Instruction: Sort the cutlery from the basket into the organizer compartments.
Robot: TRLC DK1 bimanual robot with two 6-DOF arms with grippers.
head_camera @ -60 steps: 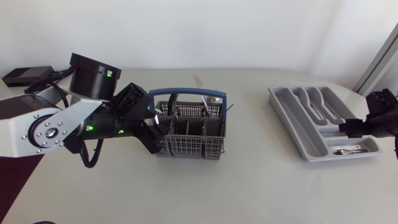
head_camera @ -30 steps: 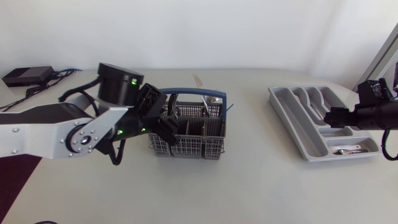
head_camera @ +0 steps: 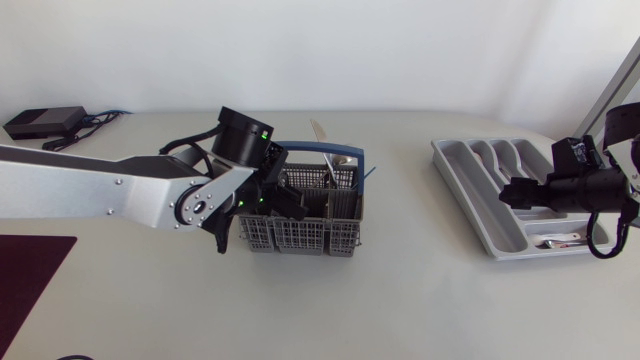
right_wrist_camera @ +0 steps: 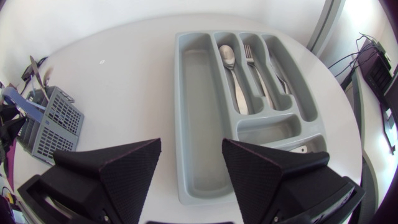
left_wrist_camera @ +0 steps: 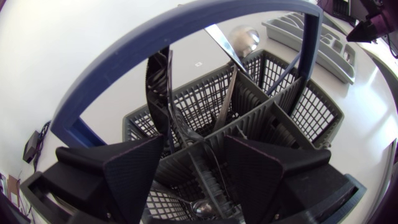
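The grey basket (head_camera: 318, 232) with a blue handle (head_camera: 300, 148) stands at the table's middle, several pieces of cutlery upright in it. My left gripper (head_camera: 288, 200) hangs open just above its compartments. In the left wrist view its fingers (left_wrist_camera: 134, 171) straddle a divider, with dark handles (left_wrist_camera: 166, 93) and a spoon (left_wrist_camera: 244, 38) ahead. The grey organizer (head_camera: 470, 195) lies at the right. My right gripper (head_camera: 510, 192) is open over it and holds nothing. The right wrist view shows a spoon (right_wrist_camera: 231, 68), a fork (right_wrist_camera: 254, 65) and a knife (right_wrist_camera: 278, 71) in separate slots ahead of the right gripper (right_wrist_camera: 191, 149).
A black box (head_camera: 40, 122) with cables sits at the back left. A dark mat (head_camera: 30, 270) lies at the front left. A small piece of cutlery (head_camera: 560, 241) rests in the organizer's near cross compartment. Bare table separates basket and organizer.
My left arm has swung right, bringing its gripper from beside the basket to above it. My right gripper has moved left, in over the organizer.
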